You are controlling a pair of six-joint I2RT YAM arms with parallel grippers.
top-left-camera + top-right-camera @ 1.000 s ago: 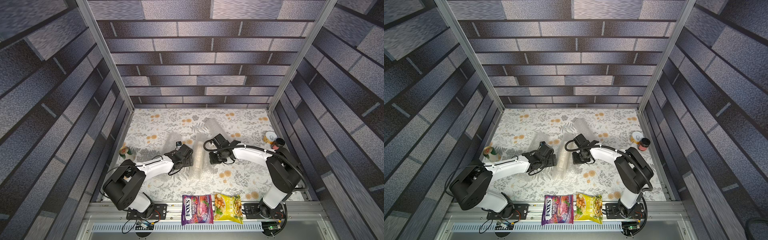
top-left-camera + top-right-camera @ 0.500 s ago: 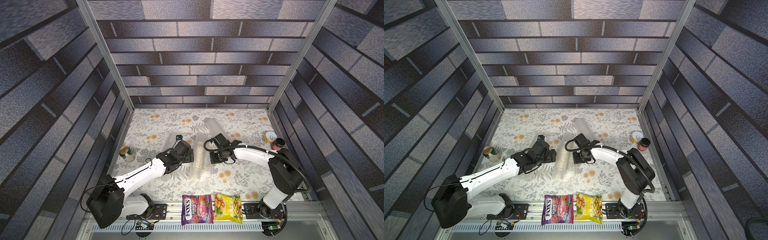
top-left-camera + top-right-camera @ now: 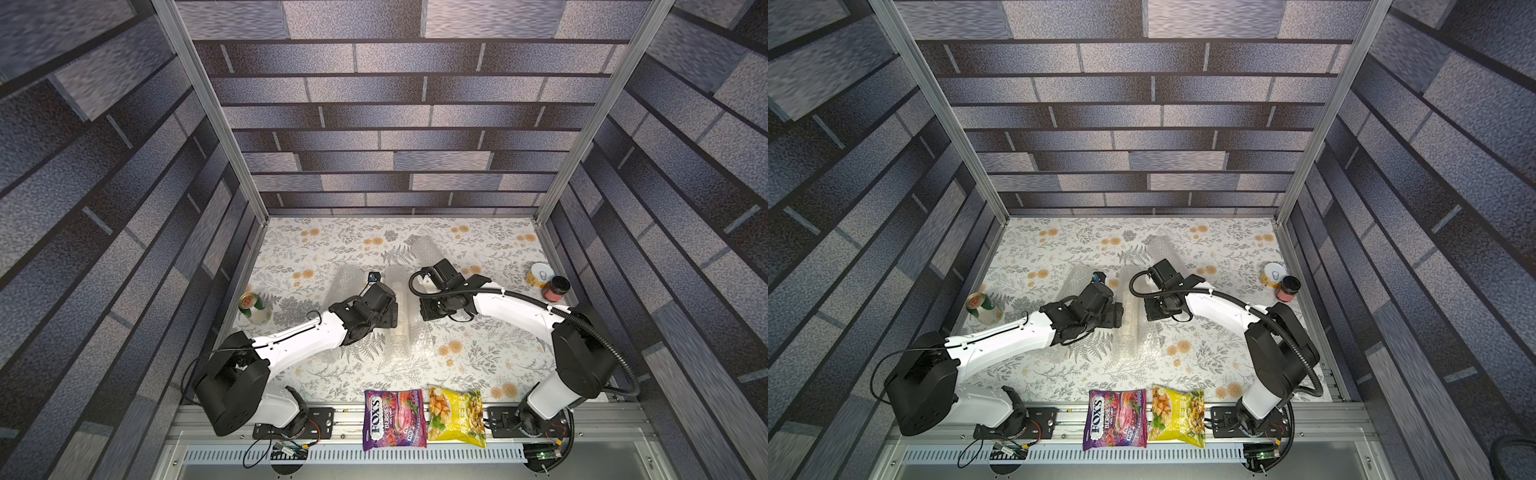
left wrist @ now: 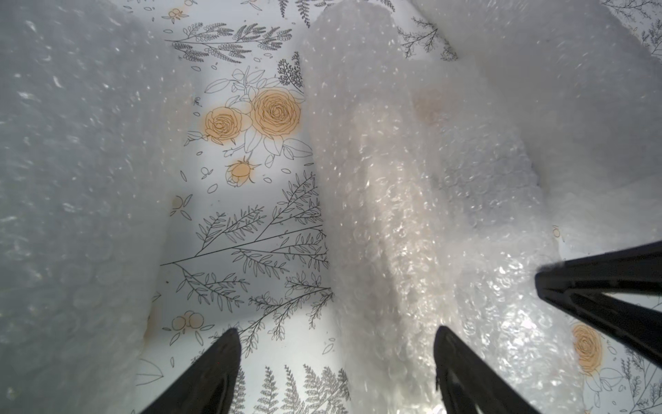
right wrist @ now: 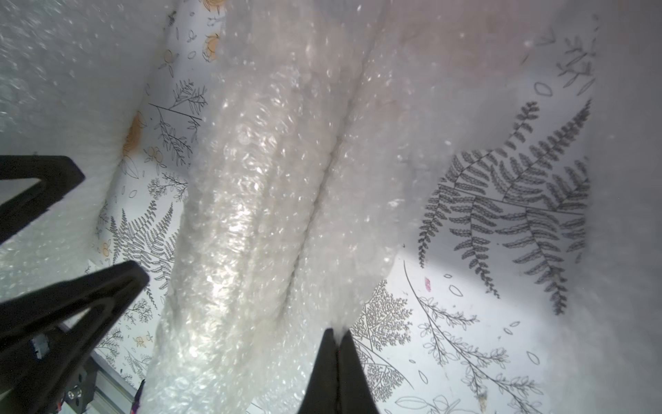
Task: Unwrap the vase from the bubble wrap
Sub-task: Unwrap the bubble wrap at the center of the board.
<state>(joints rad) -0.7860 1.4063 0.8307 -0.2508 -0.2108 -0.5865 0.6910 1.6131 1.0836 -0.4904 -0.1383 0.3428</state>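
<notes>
- The bubble wrap (image 3: pixel 401 332) lay as a long roll near the middle of the table (image 3: pixel 490 357), running from 12 to 6 o'clock in both top views. More loose sheet was spread at about its 10 and 1 o'clock.
- I could not see the vase itself. In the left wrist view only a paler long core seemed to show through the layers, so I judged that it was inside the roll.
- The left gripper (image 4: pixel 336 329) stood at 9 o'clock of the roll with its fingers (image 4: pixel 218 369) wide apart and holding nothing. One was over bare table and the other was at the roll's side; I could not tell if it touched.
- The right gripper (image 5: pixel 336 333) was at 3 o'clock of the roll, its fingers (image 5: pixel 322 369) pressed together on a thin free edge of the wrap.
- My judgement of the handling: the wrap is very light, soft, springy and a little slippery. It may slip out or tear if only a few bubbles are pinched, and the roll can turn freely on the table.
- The content is probably stiff and fragile, so it should not be squeezed hard or left to roll away.
- The good place to hold is the free edge, taken deep between the fingers. The other fingers can then steady the roll near its middle from 9 o'clock.
</notes>
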